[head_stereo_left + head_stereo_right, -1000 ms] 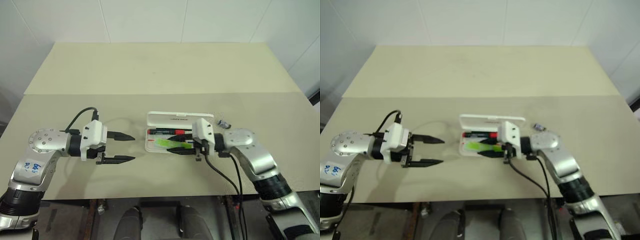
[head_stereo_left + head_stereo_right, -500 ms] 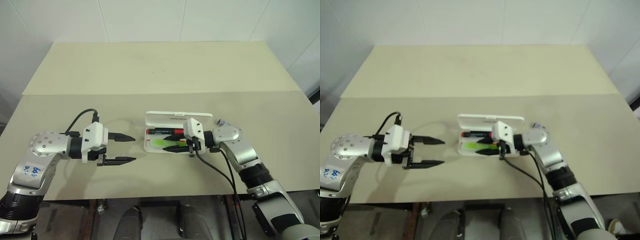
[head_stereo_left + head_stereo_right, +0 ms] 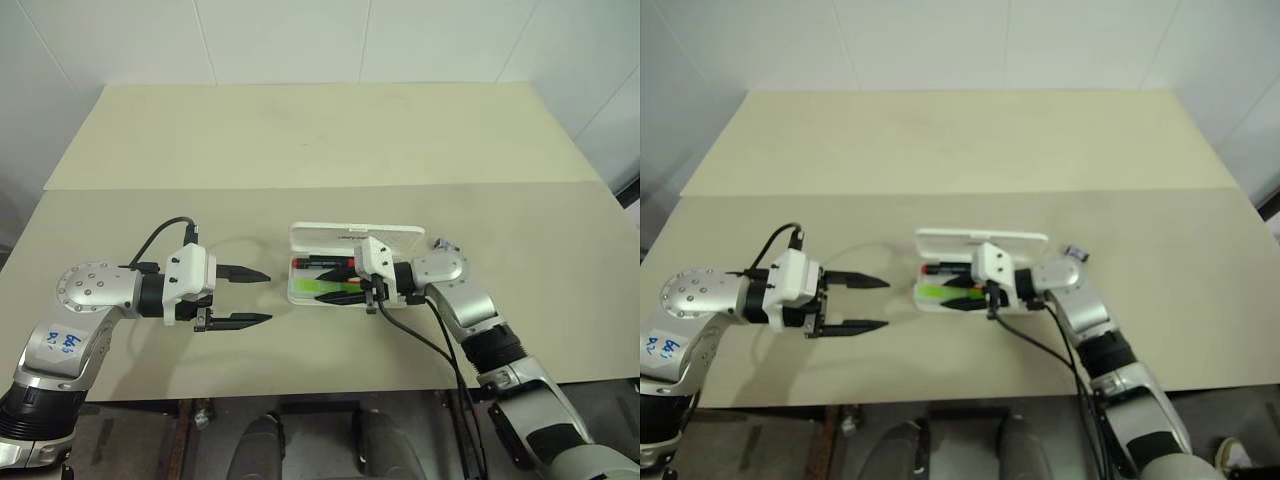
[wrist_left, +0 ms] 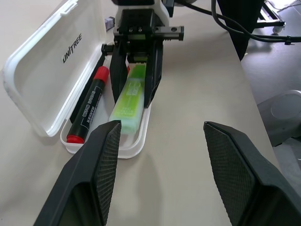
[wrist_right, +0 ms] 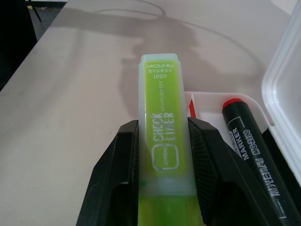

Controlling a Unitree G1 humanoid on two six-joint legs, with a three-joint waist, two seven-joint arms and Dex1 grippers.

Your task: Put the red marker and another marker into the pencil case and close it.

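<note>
Markers and case sit around the middle of the beige worktop (image 3: 320, 130) in the left eye view: the white pencil case (image 3: 352, 237) lies open, lid tipped toward the far edge, with the red marker (image 3: 322, 263) already in its tray. The right gripper (image 3: 337, 285) reaches in over the tray, fingers clamped on the lime-green marker (image 3: 318, 287). Off to the case's left, close beside it, the left gripper (image 3: 262, 297) hangs over bare worktop with fingers apart and nothing between them.

From the left wrist, the red marker lies along the hinge side of the tray, beside the lid, and the green marker (image 4: 129, 100) is angled across the tray's front half, its free end at or just over the rounded near rim; whether it touches the tray floor cannot be told.

From the right wrist, both black fingers (image 5: 115, 172) squeeze the green marker's flat sides, the red marker just beside it.

Judged from this, the step in hand is seating the green marker: it should be drawn back and lined up parallel to the red one, fully inside the rim, before the fingers part, or the lid may not shut.
</note>
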